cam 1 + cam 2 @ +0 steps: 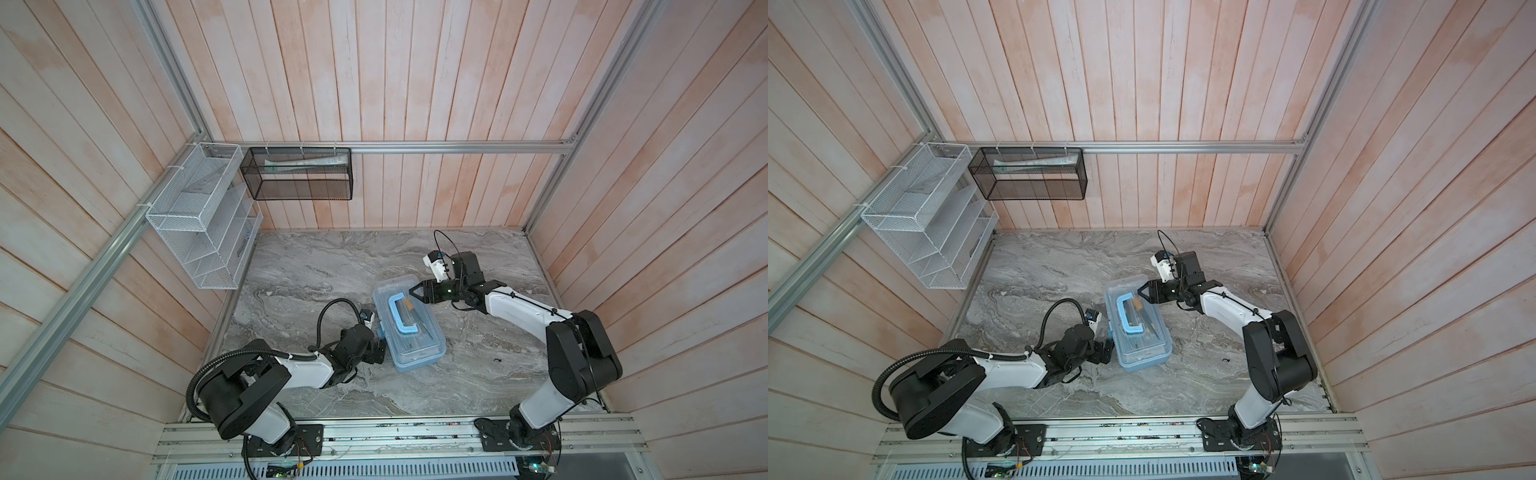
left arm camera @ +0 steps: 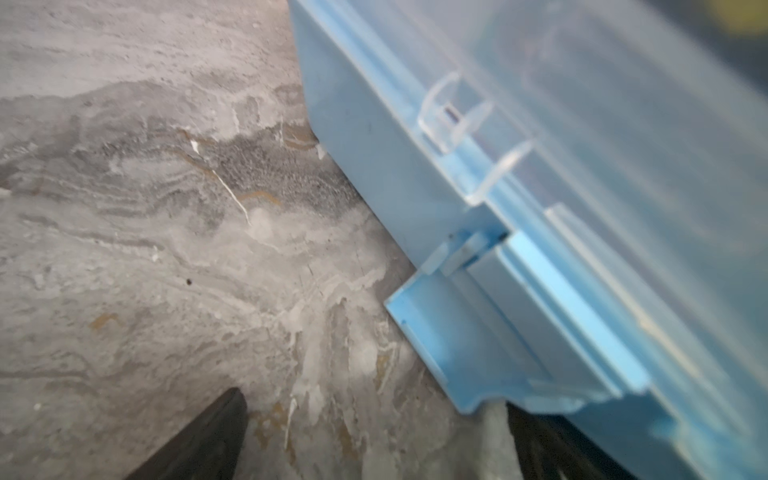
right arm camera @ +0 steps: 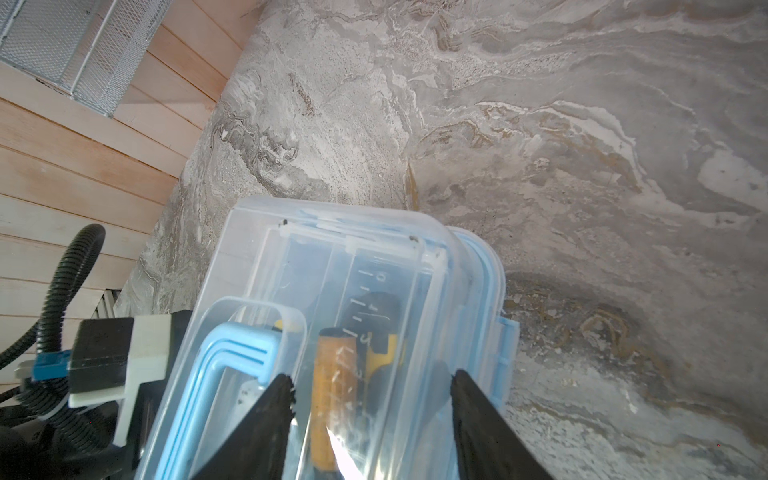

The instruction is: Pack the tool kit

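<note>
Tool kit [image 1: 419, 343] [image 1: 1144, 340] sits about mid-counter [image 1: 311, 266] with its lid down. Its long axis is skewed: one short end points to the far edge, the other to the near right corner. The blue handle [image 1: 394, 316] lies flat on the clear lid.

Left arm: base at the near edge, left side. Upper links lie low and the forearm stretches right toward the box, with the wrist close to the counter surface. Left end effector [image 1: 379, 347] [image 2: 374, 405] is at the box's long side that faces this arm. Its fingers are spread wide with nothing between them but bare counter. In the wrist view the blue latch [image 2: 449, 349] on that side stands swung out from the box wall, just ahead of the fingers. I cannot tell whether either finger touches it.

Right arm: base at the near edge, right side. It rises to a high elbow, the forearm runs down and toward the far left, and the wrist bends so the tool points left. Right end effector [image 1: 415, 293] [image 3: 372, 384] is over the far end of the lid. Its fingers are apart and grip nothing. Contact with the lid cannot be judged.

Seen through the lid: an orange-handled tool [image 3: 334, 395] and beside it a yellow-and-black tool [image 3: 382, 349].

Writing: a moulded tick scale [image 3: 365, 307] with small digits on the clear plastic. The digits are not reliably legible.

A small dark item [image 1: 496, 360] lies on the counter to the right of the box, too small to identify.
</note>
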`<action>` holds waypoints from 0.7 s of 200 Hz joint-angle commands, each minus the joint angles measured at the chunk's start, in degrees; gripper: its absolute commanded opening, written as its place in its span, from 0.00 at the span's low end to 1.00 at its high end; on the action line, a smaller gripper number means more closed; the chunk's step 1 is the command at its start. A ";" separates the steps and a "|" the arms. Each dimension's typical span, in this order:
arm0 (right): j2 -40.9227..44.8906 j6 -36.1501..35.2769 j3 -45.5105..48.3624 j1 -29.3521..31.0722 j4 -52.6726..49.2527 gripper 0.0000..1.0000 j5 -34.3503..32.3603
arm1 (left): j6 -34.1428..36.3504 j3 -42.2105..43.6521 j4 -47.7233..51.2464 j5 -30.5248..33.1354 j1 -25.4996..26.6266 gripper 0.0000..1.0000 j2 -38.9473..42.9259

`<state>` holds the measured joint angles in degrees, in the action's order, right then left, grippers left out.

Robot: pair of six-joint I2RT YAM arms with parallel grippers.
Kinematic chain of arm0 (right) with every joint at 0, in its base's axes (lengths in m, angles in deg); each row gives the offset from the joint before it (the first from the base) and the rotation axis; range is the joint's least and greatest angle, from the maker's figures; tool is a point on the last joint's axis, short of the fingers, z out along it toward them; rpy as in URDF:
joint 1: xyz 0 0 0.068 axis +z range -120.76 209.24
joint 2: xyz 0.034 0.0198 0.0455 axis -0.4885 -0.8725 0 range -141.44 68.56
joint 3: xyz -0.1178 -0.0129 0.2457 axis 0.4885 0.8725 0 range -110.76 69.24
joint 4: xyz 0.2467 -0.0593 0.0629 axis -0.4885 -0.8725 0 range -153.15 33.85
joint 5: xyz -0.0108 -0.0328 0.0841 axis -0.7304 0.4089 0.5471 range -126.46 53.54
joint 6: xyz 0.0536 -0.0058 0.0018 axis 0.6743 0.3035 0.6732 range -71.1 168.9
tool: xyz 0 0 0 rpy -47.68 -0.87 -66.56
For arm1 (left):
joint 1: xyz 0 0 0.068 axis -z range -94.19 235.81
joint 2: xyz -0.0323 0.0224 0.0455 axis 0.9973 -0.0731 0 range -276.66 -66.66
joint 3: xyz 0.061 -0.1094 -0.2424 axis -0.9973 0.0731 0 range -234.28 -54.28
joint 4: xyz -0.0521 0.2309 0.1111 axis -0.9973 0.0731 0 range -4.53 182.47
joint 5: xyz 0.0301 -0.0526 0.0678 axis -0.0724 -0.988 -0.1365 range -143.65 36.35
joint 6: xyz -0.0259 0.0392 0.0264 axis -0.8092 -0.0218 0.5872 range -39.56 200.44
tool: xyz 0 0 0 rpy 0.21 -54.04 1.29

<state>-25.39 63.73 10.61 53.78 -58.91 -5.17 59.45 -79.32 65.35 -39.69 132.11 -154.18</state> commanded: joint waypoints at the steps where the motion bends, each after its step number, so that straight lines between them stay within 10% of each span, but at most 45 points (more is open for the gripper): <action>1: 0.44 0.71 1.70 0.87 -0.85 0.59 3.27 | -2.03 -0.32 0.12 4.29 0.20 1.00 -2.54; 140: 0.38 1.69 2.09 0.78 0.50 0.57 4.07 | -6.79 0.04 2.69 4.25 -0.49 0.87 4.16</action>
<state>-25.20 64.91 11.53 53.56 -57.34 -4.69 53.35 -79.93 69.20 -32.35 132.40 -152.87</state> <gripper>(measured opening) 0.575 0.918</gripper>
